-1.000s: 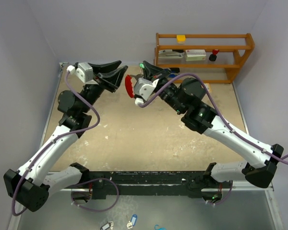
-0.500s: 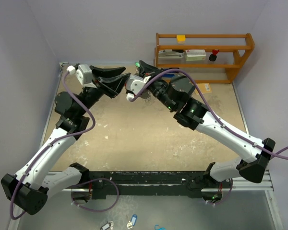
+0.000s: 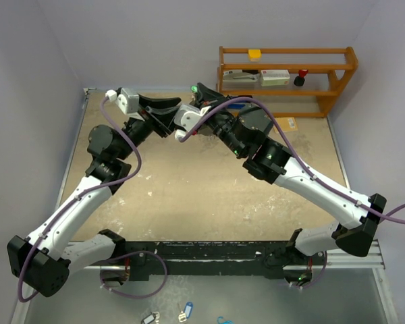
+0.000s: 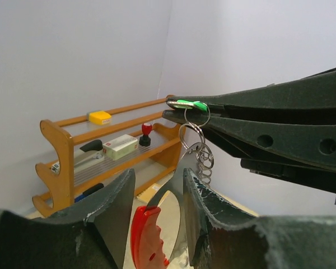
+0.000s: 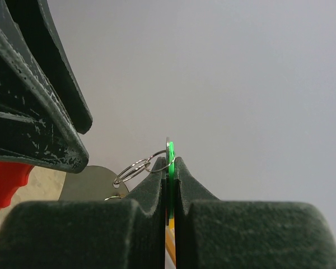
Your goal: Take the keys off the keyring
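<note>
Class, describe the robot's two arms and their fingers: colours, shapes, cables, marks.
The left arm and right arm have white shells between black joints, each trailed by a looping purple-grey cable. The left fingers are dark, broad, scuffed whitish along the edges; the right fingers are dark, long and tapering, with round holes.

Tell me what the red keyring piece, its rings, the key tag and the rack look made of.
Red keyring piece: likely plastic, matte, evenly coloured, with a moulded toothed edge.
Rings: metal wire, with shiny silver glints.
Key tag: probably plastic, glossy bright green.
Rack: probably varnished wood, warm orange-brown with a slight sheen.
</note>
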Controlling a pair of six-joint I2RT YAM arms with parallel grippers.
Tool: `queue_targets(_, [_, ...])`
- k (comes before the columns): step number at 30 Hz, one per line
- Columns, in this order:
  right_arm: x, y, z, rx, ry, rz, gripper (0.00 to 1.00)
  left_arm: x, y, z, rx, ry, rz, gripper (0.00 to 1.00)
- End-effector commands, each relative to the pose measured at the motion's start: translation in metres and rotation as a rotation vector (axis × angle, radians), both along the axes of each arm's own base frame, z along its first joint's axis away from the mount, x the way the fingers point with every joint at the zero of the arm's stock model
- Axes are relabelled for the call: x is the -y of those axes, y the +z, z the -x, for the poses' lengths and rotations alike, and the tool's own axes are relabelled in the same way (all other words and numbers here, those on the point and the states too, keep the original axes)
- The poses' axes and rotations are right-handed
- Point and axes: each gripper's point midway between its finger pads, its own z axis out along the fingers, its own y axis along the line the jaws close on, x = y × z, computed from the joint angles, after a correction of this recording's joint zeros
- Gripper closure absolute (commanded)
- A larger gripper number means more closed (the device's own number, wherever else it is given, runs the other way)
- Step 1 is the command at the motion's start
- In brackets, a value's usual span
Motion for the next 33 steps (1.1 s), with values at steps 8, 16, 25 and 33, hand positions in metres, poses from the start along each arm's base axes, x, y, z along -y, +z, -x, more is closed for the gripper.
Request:
queue_targets(8, [0.011,0.030,0.003,0.060,-0.031,-0.068,1.00,-0.007,0.038,0.015,0.114,-0.019,0.128,0.60])
queue_targets(16, [0.013,0.032,0.007,0.065,-0.020,-0.074,1.00,-0.004,0.046,0.014,0.140,-0.037,0.151,0.60])
queue_targets(25, [0.013,0.037,0.038,0.098,0.130,-0.106,1.00,-0.008,0.044,-0.001,0.162,0.048,0.094,0.60])
queue_targets(33, [0.012,0.043,0.112,0.162,0.478,-0.088,1.00,-0.033,0.031,-0.022,0.135,0.253,0.021,0.59])
